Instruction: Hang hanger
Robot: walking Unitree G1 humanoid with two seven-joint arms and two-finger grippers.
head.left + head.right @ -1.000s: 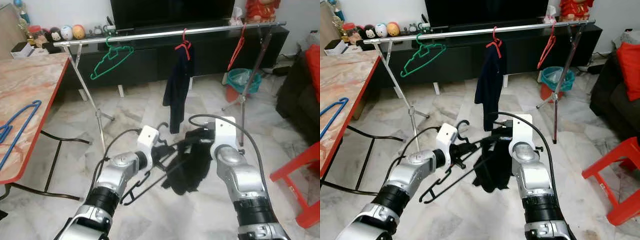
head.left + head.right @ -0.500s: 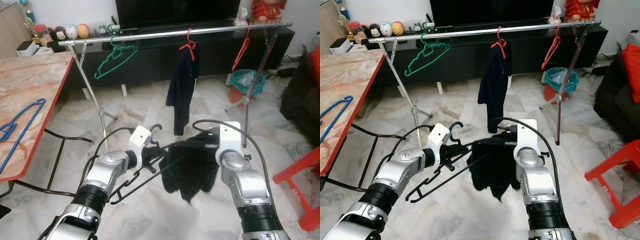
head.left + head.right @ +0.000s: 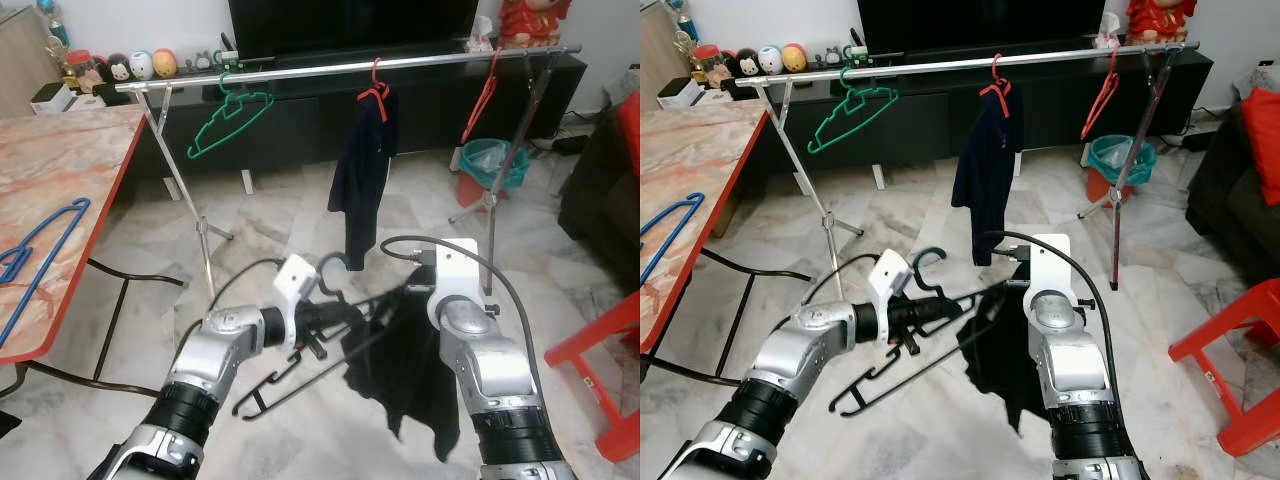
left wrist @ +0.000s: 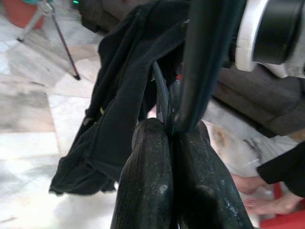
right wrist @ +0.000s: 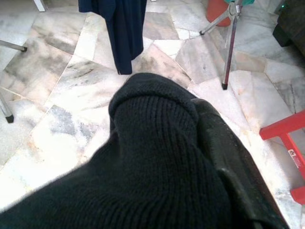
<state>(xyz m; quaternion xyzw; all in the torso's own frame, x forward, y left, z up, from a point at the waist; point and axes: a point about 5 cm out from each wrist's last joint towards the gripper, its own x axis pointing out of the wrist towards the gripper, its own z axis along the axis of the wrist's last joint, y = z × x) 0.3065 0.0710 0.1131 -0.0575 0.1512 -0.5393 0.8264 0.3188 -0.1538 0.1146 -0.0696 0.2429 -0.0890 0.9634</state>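
Note:
My left gripper (image 3: 328, 316) is shut on a black wire hanger (image 3: 296, 377) just below its hook, holding it high over the floor. In the left wrist view its fingers (image 4: 147, 191) press together on the hanger wire (image 4: 162, 98). A black knit garment (image 3: 412, 365) (image 3: 408, 292) hangs from my right gripper, which is shut on its top edge, right beside the hanger's shoulder. In the right wrist view the knit (image 5: 152, 157) covers one finger and the other finger (image 5: 228, 164) shows beside it. The clothes rail (image 3: 350, 68) stands across the room ahead.
The rail holds a green hanger (image 3: 228, 120), a navy garment (image 3: 360, 185) on a red hanger, and a bare red hanger (image 3: 480, 95). A marble-topped table (image 3: 60, 170) with a blue hanger (image 3: 40, 250) is on the left. A red stool (image 3: 600, 360), a teal bin (image 3: 487, 160) and a dark sofa are on the right.
The black garment has unfolded and now hangs longer below my right gripper. My left gripper has brought the hanger to the right, closer to the garment.

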